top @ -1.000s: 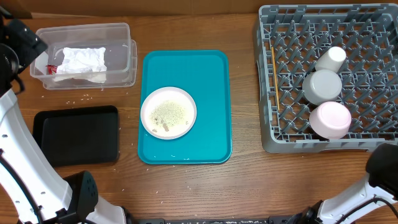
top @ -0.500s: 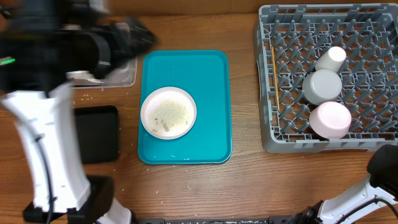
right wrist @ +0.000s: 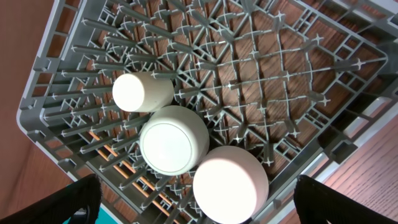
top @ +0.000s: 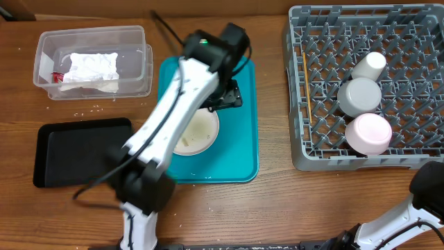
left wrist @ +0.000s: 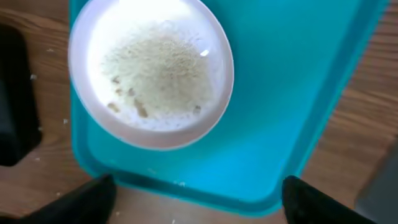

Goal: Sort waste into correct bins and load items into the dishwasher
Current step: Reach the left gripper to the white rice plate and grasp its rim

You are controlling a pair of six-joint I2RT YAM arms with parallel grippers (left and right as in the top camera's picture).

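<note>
Left gripper (left wrist: 198,183), spread wide and empty, is poised above the plate (left wrist: 186,134) on the teal tray (left wrist: 292,93); scrap-emptying step is judged in hand, so a rim grasp is needed next.

Wooden table (top: 277,208), clear tub (top: 142,64), black tray (top: 69,153), teal tray (top: 243,153), grey dish rack (top: 298,104), scattered white grains (top: 90,109)

A white plate (left wrist: 149,138) strewn with rice grains (left wrist: 155,74) is seen centrally. A napkin (top: 90,67) and red wrapper (top: 58,76) are held in the clear tub (top: 139,42) at 10 o'clock; a black tray (top: 76,153) is laid at 8. An upturned grey bowl (top: 359,96), pink bowl (top: 368,133), cup (top: 368,66) and chopsticks (top: 304,69) are racked in the dish rack (top: 416,42) at 3.
</note>
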